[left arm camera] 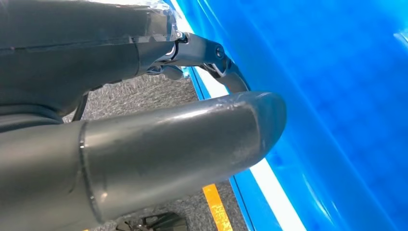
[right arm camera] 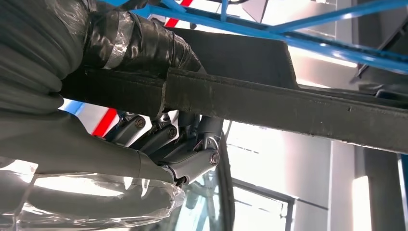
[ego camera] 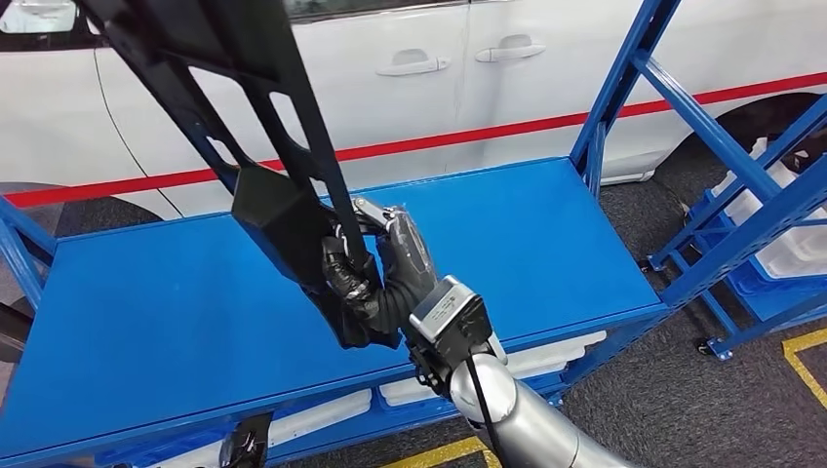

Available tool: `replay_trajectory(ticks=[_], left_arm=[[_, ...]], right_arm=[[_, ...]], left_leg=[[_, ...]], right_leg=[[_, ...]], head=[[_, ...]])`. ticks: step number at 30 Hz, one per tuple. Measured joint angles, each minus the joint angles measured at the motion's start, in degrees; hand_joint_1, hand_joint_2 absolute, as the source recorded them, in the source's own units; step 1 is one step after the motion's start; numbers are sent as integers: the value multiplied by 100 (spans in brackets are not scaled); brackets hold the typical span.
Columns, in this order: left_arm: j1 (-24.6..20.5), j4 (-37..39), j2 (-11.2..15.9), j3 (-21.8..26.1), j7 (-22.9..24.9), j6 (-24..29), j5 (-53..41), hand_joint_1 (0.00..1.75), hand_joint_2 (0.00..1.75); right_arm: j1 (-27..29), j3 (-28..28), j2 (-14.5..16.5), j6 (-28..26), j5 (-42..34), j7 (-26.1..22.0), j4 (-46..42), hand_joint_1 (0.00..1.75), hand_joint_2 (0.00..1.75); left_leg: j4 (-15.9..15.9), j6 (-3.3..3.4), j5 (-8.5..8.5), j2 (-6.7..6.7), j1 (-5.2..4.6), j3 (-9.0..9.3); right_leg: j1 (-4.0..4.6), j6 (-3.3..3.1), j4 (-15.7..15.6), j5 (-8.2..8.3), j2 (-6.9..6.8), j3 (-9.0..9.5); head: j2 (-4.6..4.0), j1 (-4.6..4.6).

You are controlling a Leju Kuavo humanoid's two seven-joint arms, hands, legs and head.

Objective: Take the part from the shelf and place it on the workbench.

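Blue workbench (ego camera: 546, 244) on grey carpeted floor (ego camera: 663, 390)

Its flat blue top is bare along the far edge; white bins (ego camera: 322, 419) sit under its near edge.

Matt black plastic part (ego camera: 258, 185); smooth, glossy blue painted metal tabletop (ego camera: 546, 244); brushed silver metal forearm (ego camera: 527, 419); rough grey carpet (ego camera: 663, 400).

A white car (ego camera: 468, 88) with a red stripe (ego camera: 429, 144) along its side fills the upper frame. White bins (ego camera: 790, 229) sit in a blue rack at right. Yellow floor tape (ego camera: 805, 366) marks grey carpet at lower right.
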Motion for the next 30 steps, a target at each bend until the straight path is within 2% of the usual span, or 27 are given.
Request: replay_trajectory(ticks=[1, 2, 3, 4, 6, 8, 10, 11, 13, 15, 16, 17, 18, 19, 21, 22, 24, 26, 27, 28, 30], left_arm=[[-1, 23, 2, 0, -22, 4, 18, 0, 0], [-2, 49, 4, 0, -51, 9, 34, 0, 0], [-3, 73, 3, 0, -79, 14, 50, 0, 0], [-6, 93, 2, 0, -100, 17, 59, 0, 0], [-18, 122, 1, 0, -114, 23, 68, 0, 0], [-29, 149, -1, 0, -121, 29, 86, 0, 0], [-36, 167, -1, 1, -131, 22, 135, 0, 0], [-37, 176, 1, 1, -129, 17, 163, 0, 0], [-36, 196, 7, 3, -114, 13, 204, 0, 0], [-39, 210, 11, 3, -104, 7, 236, 0, 0], [-42, 213, 11, 2, -96, -8, 254, 0, 0], [-47, 215, 11, 3, -86, -27, 268, 0, 0], [-54, 216, 12, 3, -70, -49, 278, 0, 0], [-64, 216, 13, 3, -52, -65, 279, 0, 0], [-84, 216, 14, 2, -20, -79, 262, 0, 0], [-90, 217, 14, 2, -5, -81, 251, 0, 0], [-93, 218, 16, 2, 24, -88, 234, 0, 0], [-102, 218, 16, -1, 59, -95, 222, 0, 0], [-112, 217, 15, -4, 77, -99, 214, 0, 0], [-121, 217, 13, -8, 94, -103, 204, 0, 0], [-130, 216, 13, -11, 116, -107, 192, 0, 0]], right_arm=[[42, -33, -29, 9, -49, -20, -12, 175, 175], [76, -66, -55, 20, -86, -37, -24, 175, 175], [98, -97, -77, 32, -111, -49, -42, 175, 175], [108, -125, -95, 43, -128, -61, -60, 175, 175], [112, -166, -119, 58, -140, -68, -93, 175, 175], [124, -197, -134, 70, -149, -70, -109, 175, 175], [135, -216, -139, 77, -171, -66, -125, 175, 175], [138, -220, -139, 75, -188, -59, -135, 175, 175], [158, -225, -140, 54, -216, -33, -154, 175, 175], [212, -234, -147, 32, -239, -17, -158, 175, 175], [243, -237, -153, 27, -244, -20, -159, 175, 175], [268, -238, -161, 25, -236, -28, -164, 175, 175], [287, -238, -170, 24, -215, -39, -178, 175, 175], [301, -237, -176, 24, -195, -54, -196, 175, 175], [321, -236, -187, 43, -197, -90, -231, 175, 175], [330, -235, -192, 62, -221, -106, -239, 175, 175], [352, -234, -209, 98, -274, -124, -257, 175, 175], [365, -233, -230, 111, -293, -123, -288, 175, 175], [363, -233, -238, 113, -294, -121, -302, 175, 175], [363, -233, -245, 117, -297, -120, -313, 175, 175], [372, -232, -264, 139, -313, -120, -319, 175, 175]], left_leg=[[1, 1, -2, 0, -1, 1], [2, -1, -4, -4, -1, 5], [3, -7, -8, -8, -1, 14], [4, -18, -15, -12, -1, 24], [10, -62, -32, -17, -22, 27], [5, -122, -38, -19, -39, 22], [14, -189, -63, -17, -29, 24], [91, -217, -129, -16, -21, -8], [565, -255, -412, -13, -10, -225], [1296, -279, -730, -13, -9, -574], [1534, -287, -788, -12, -9, -692], [1582, -289, -745, -12, -8, -720], [1406, -282, -601, -11, -8, -640], [1048, -265, -387, -11, -8, -471], [347, -221, -107, -16, -20, -135], [160, -200, -52, -22, -32, -49], [97, -158, -25, -35, -56, -42], [57, -77, 39, -27, -32, -57], [30, -31, 77, -18, -19, -72], [12, 5, 113, -9, -10, -96], [12, 36, 174, 4, -21, -178]], right_leg=[[-9, 9, 164, -14, -6, -83], [-17, 10, 125, 74, -12, -67], [-25, 3, -153, 260, -18, 67], [-29, -14, -578, 465, -24, 271], [-9, -56, -1246, 698, -27, 594], [22, -96, -1394, 704, -20, 655], [7, -153, -1421, 718, -15, 660], [-5, -192, -1441, 727, -17, 670], [-20, -251, -1469, 737, -31, 685], [-7, -282, -1457, 736, -51, 683], [-1, -289, -1446, 734, -58, 683], [2, -294, -1433, 732, -59, 683], [2, -292, -1419, 726, -54, 683], [2, -285, -1402, 716, -43, 686], [17, -247, -1364, 699, -24, 674], [21, -219, -1350, 700, -19, 661], [24, -154, -1344, 725, -16, 639], [13, -93, -1313, 682, -19, 619], [7, -66, -1191, 555, -21, 575], [-2, -43, -958, 355, -25, 492], [-18, -5, -235, -118, -30, 243]], head=[[0, -1], [0, -1], [0, 0], [0, 0], [-1, 0], [-1, -1], [-1, -1], [-1, -1], [0, -1], [0, -1], [0, -1], [0, -1], [0, -1], [-1, -1], [-1, -1], [-1, -1], [0, 0], [0, 0], [0, 0], [0, 0], [0, 0]])
